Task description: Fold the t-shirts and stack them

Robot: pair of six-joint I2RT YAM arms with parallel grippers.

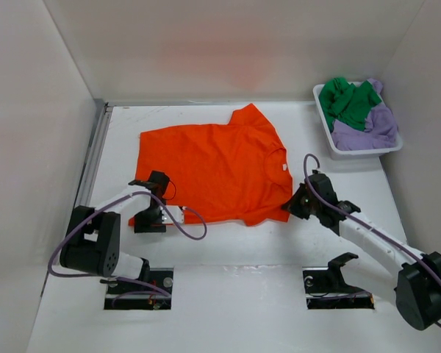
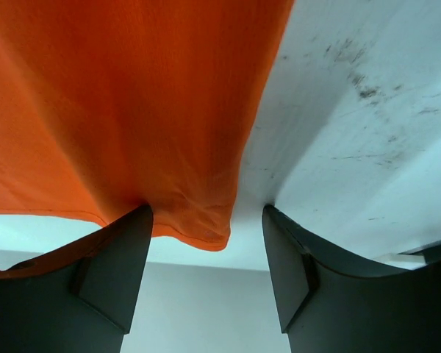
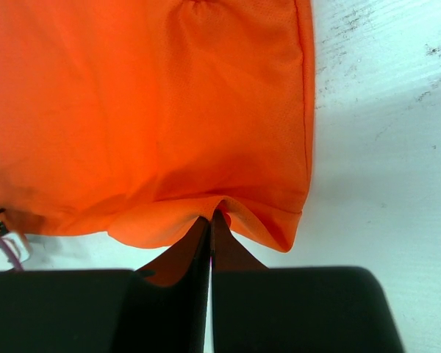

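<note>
An orange t-shirt lies flat on the table; its white neck label is too small to read. The left gripper is spread around the shirt's near-left corner. The right gripper pinches its near-right sleeve. A green t-shirt and a purple t-shirt fill the far-right basket.

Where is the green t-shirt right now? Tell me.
In the top view, the green t-shirt lies crumpled in the white basket at the far right corner of the table, against the lavender t-shirt, apart from the orange t-shirt.
</note>
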